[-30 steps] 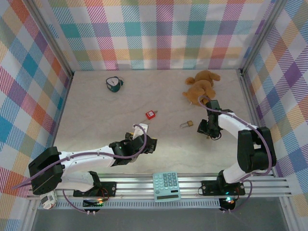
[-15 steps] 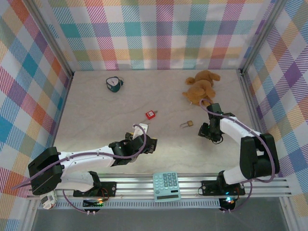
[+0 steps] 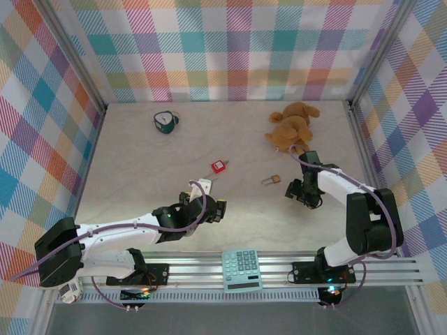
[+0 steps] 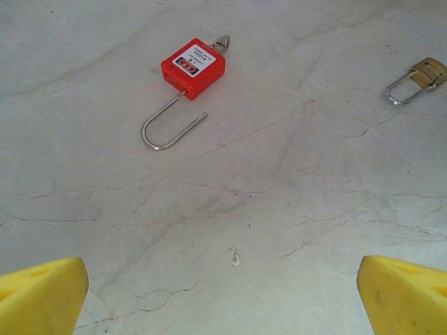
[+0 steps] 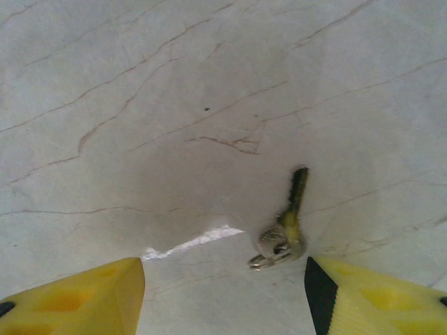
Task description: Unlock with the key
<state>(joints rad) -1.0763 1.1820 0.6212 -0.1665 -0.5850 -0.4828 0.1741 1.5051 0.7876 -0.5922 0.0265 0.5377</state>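
Key [image 5: 285, 227]: lies flat on the desk [image 5: 174, 84], between the yellow fingers [image 5: 77, 296], off-centre toward one of them and untouched.
Right end effector [image 5: 225, 279]: jaws part-open, holding nothing.
Left end effector [image 4: 223, 269]: jaws wide, empty; red padlock [image 4: 193, 66] ahead, brass padlock [image 4: 418, 75] farther off.
Step in hand: picking up the key.
Technique: probably shift sideways to centre the key, lower to the desk, close slowly — a thin sliver slips easily.

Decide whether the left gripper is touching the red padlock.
Apart. The left wrist view shows bare table between the red padlock and the open jaws of the left gripper.
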